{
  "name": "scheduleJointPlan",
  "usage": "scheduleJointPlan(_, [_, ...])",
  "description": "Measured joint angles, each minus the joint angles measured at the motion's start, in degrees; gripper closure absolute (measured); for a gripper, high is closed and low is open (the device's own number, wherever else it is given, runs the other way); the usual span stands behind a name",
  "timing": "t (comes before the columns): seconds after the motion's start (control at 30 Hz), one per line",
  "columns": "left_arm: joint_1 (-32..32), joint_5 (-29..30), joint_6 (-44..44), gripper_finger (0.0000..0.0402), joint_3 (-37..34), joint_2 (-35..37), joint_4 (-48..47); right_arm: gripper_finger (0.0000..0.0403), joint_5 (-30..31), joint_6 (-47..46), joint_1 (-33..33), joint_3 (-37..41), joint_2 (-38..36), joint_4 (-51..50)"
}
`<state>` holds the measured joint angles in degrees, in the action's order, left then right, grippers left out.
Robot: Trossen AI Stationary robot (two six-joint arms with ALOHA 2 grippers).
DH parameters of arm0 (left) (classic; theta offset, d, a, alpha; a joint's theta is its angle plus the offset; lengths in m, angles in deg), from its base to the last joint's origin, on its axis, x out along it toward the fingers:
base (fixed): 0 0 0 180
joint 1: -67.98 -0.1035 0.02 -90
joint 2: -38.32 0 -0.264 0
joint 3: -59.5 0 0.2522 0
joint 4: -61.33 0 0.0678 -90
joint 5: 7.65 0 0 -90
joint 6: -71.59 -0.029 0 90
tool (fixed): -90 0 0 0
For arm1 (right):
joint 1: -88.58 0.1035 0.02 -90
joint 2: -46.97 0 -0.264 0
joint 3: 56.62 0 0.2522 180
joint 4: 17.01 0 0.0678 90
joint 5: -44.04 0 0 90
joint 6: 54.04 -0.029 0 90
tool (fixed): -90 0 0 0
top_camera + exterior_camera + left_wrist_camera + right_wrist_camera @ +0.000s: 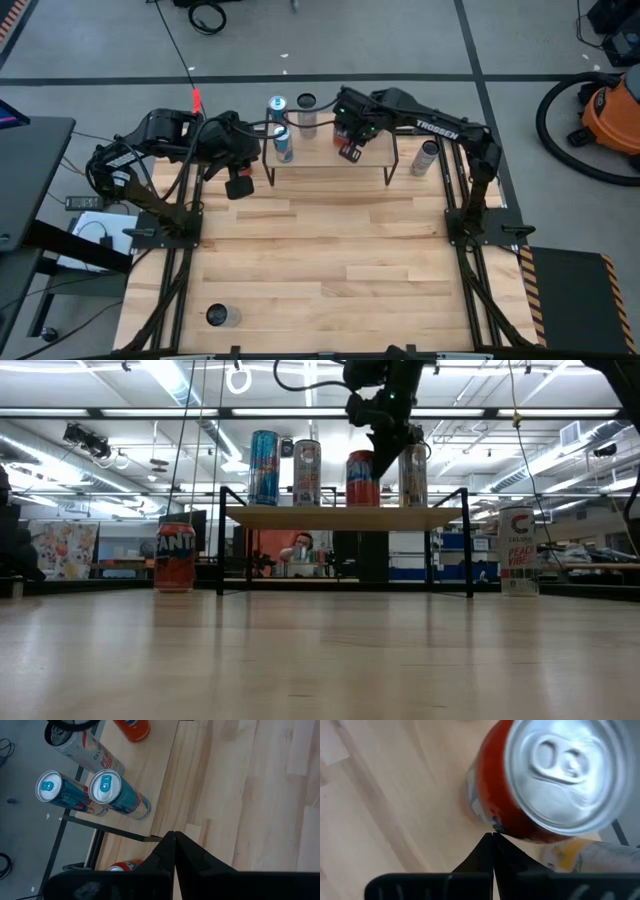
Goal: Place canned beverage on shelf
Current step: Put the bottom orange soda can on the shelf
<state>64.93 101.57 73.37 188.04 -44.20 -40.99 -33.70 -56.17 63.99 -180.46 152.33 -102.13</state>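
Shelf (345,517): thin light-wood board on slim black metal legs, standing on the bigger pale plank tabletop (330,270). Five tall cylindrical metal cans stand on it: two blue cans (264,468), silver-white can (307,473), red can (362,478) and another silvery can (412,476). Right gripper (385,445) hangs just above and in front of the red can, dark fingers pressed together to a point, holding nothing; in its wrist view the can's shiny pull-tab lid (565,770) sits right ahead of the tips, whether touching the side I cannot tell. Left gripper (238,186) is off the shelf's end, above bare tabletop, fingers also closed and empty. Orange can (174,557) reading "Fanta" stands on the table beside the shelf; white can (516,551) with "PEACH VIBE" stands at the other end. Lone dark-topped can (218,316) well apart at the near table edge. "TROSSEN" printed on the right arm (437,128)
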Motion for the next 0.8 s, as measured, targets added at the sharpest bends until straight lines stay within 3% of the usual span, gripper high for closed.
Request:
scheduleJointPlan(0.37, [0.0,0.0,0.0,0.0392,0.0,0.0,0.0,0.0396,-1.4,-0.8,2.2,-5.0,0.0,-1.2])
scheduleJointPlan(0.8, [0.0,0.0,0.0,0.0392,0.0,0.0,0.0,0.0396,0.0,-0.7,0.8,-5.1,0.5,1.9])
